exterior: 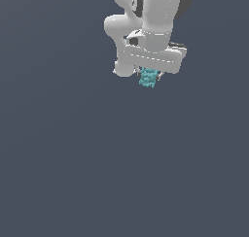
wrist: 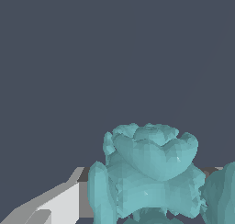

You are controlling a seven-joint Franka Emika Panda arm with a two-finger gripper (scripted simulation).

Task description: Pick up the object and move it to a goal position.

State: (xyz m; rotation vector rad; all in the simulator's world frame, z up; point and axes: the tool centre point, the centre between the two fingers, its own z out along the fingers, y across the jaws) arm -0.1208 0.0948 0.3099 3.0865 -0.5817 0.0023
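— Progress first: where does the job stand?

— Judging from the wrist view, the pick-up looks done. The object [wrist: 147, 175], a bumpy teal lump, fills the near part of that picture, and a pale finger [wrist: 59, 202] of the end effector sits just beside it.

— And farther out?

— In the exterior view the same lump hangs directly under the end effector [exterior: 149, 75], tucked between the short fingers below the white arm [exterior: 146, 22]. No shadow or contact shows beneath it, so I judge it lifted, though the flat grey background gives no counter edge to confirm that.

— End effector state?

— Widely parted and clamped on the object; the lump sits between the fingers.

— What remains?

— Carrying it to the goal position. No goal marker shows in either view, so I cannot tell how near that is.
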